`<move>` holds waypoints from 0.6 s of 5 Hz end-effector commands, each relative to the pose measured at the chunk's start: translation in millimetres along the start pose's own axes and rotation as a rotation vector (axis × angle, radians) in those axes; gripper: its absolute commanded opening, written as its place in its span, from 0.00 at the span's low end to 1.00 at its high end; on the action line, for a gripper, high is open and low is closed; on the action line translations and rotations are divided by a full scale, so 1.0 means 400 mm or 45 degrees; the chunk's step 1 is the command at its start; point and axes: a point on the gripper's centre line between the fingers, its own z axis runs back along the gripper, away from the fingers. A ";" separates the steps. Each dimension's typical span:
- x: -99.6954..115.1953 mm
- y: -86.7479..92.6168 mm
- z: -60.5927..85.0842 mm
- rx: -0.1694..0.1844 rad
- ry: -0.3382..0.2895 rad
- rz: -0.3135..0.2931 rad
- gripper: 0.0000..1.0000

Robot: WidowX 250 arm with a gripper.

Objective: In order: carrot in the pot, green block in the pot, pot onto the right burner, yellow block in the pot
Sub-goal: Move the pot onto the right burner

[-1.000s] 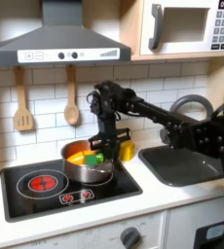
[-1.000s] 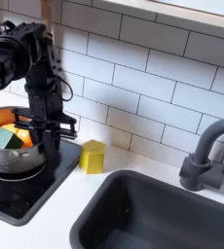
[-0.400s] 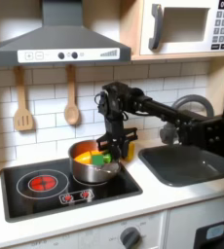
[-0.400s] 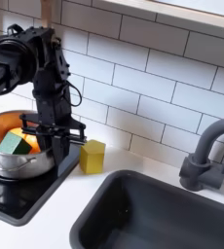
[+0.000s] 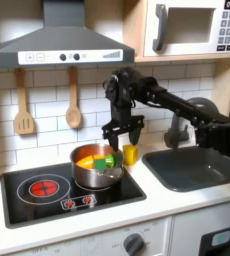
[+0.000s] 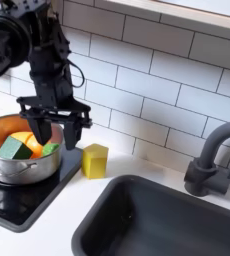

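The shiny steel pot (image 5: 94, 172) (image 6: 17, 166) stands on the right half of the black cooktop (image 5: 47, 200), covering the right burner. Inside it lie the orange carrot (image 5: 83, 159) (image 6: 23, 139) and the dark-green block (image 5: 104, 160) (image 6: 9, 148). The yellow block (image 5: 130, 154) (image 6: 94, 160) rests on the white counter just past the pot's right side in both exterior views. My gripper (image 5: 123, 132) (image 6: 54, 124) hangs open above the pot's right rim, nothing between its fingers, a little left of the yellow block.
A red-ringed burner (image 5: 44, 187) lies bare at the first exterior view's left. A dark sink (image 5: 192, 168) (image 6: 157, 215) with a grey faucet (image 6: 209, 160) lies to the right of the block. Two wooden utensils (image 5: 24, 103) hang on the tiled wall.
My gripper has risen out of the pot's rim area and shifted slightly toward the yellow block, fingers spread. The pot and its contents have shifted to the right.
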 end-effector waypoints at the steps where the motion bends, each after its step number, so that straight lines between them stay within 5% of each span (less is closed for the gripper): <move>1: 0.008 -0.024 0.006 -0.008 -0.023 -0.003 1.00; 3: 0.008 -0.094 -0.014 -0.044 -0.022 -0.079 1.00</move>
